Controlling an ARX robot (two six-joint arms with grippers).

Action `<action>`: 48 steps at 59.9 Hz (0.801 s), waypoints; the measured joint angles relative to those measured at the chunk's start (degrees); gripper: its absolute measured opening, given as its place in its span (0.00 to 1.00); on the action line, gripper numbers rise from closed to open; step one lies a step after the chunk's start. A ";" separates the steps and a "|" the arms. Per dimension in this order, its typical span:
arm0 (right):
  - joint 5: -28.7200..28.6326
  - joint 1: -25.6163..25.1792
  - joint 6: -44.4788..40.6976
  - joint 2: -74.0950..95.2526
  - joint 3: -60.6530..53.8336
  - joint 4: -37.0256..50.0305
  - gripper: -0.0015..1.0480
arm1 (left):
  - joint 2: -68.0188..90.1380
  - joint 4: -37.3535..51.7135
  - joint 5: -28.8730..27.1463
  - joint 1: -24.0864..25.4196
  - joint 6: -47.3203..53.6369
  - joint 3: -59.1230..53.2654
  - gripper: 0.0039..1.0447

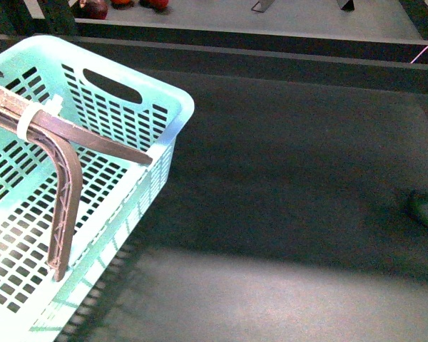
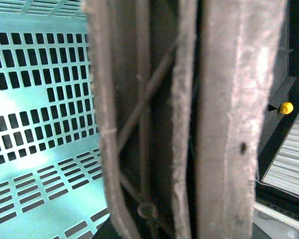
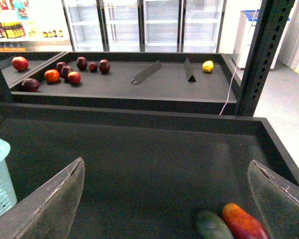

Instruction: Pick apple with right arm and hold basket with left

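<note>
**Right hand spread wide at the apple, basket handle close on my left**

My right hand [image 3: 165, 162] is spread wide. Its two fingers [image 3: 55, 204] stand far apart and hold nothing. The apple [image 3: 244, 223] lies on the dark tray [image 3: 154, 149] between those fingers, back toward my wrist. It is much nearer one finger than the other, and neither finger touches it. A green lump [image 3: 212, 226] sits right against the apple, on the side toward the middle of my open grasp.

The basket [image 1: 172, 96] stands on the same tray, well off to the left of my right hand. Its brown-grey handle [image 1: 68, 185] is raised over the inside of the basket, with a white tie [image 1: 32, 117] wrapped around it.

From my left wrist, that handle fills nearly the whole view, very close, with the slotted basket floor behind it. I cannot tell my own fingers from the handle there, so I cannot say whether my left hand is closed on it.

Beyond my right hand, past a raised edge, a second tray [image 3: 164, 84] carries several dark red fruits [image 3: 82, 63] and a yellow fruit [image 3: 208, 66].
</note>
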 joint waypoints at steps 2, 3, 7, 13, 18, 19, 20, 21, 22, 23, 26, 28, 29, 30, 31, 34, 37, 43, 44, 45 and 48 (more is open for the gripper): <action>0.00 0.00 0.00 0.00 0.00 0.00 0.92 | -0.72 -1.11 0.02 -0.72 0.63 0.59 0.14; 0.00 0.00 0.00 0.00 0.00 0.00 0.92 | -1.16 -1.75 0.15 -1.27 0.98 1.07 0.14; 0.00 0.00 0.00 0.00 0.00 0.00 0.92 | -2.10 -3.13 0.70 -3.37 1.95 2.69 0.14; 0.00 0.00 0.00 0.00 0.00 0.00 0.92 | -2.62 -4.98 0.79 -7.15 3.17 5.20 0.14; 0.00 0.00 0.00 0.00 0.00 0.00 0.92 | -2.51 -6.67 0.04 -12.55 4.20 8.31 0.14; 0.02 0.00 0.00 0.00 0.00 0.00 0.92 | -2.36 -6.75 0.00 -13.60 4.22 8.96 0.14; 0.00 0.00 0.00 0.00 0.00 0.00 0.92 | -2.16 -6.91 -0.04 -14.64 4.26 9.68 0.14; 0.00 0.00 0.00 0.00 0.00 0.00 0.92 | -2.05 -6.97 -0.09 -15.17 4.26 10.08 0.14; 0.00 0.00 0.00 0.00 0.00 0.00 0.92 | -1.79 -7.04 -0.17 -16.17 4.26 10.82 0.14; 0.00 0.00 0.00 0.00 0.00 0.00 0.92 | -1.66 -7.04 -0.17 -16.66 4.26 11.17 0.14; 0.00 0.00 0.00 0.00 0.00 0.00 0.92 | -0.92 -7.13 -0.28 -18.95 4.13 12.94 0.14; 0.00 0.00 0.00 0.00 0.00 0.00 0.92 | -0.28 -7.32 -0.37 -20.33 3.98 14.05 0.14; 0.02 0.00 0.00 0.00 0.00 0.00 0.92 | 0.04 -7.43 -0.42 -21.20 3.85 14.78 0.14; 0.00 0.00 0.00 0.00 0.00 0.00 0.92 | 0.28 -7.45 -0.44 -21.64 3.74 15.12 0.14; 0.00 0.00 0.00 0.00 0.00 0.00 0.92 | 0.52 -7.48 -0.46 -22.08 3.72 15.50 0.14; 0.00 0.00 0.00 0.00 0.00 0.00 0.92 | 1.51 -7.82 -0.68 -24.11 3.34 17.07 0.14; 0.00 0.00 0.00 0.00 0.00 0.00 0.92 | 2.16 -8.31 -1.03 -25.68 3.06 18.12 0.14; 0.00 0.00 0.00 0.00 0.00 0.00 0.92 | 3.58 -9.03 -1.53 -30.25 2.29 20.37 0.14; 0.00 0.00 0.00 0.00 0.00 0.00 0.92 | 3.69 -9.03 -1.53 -30.60 2.25 20.48 0.14; 0.00 0.00 0.00 0.00 0.00 0.00 0.92 | 3.76 -9.03 -1.53 -31.28 2.19 20.63 0.14; 0.00 0.00 0.00 0.00 0.00 0.00 0.92 | 3.89 -9.16 -1.53 -32.57 2.01 20.96 0.14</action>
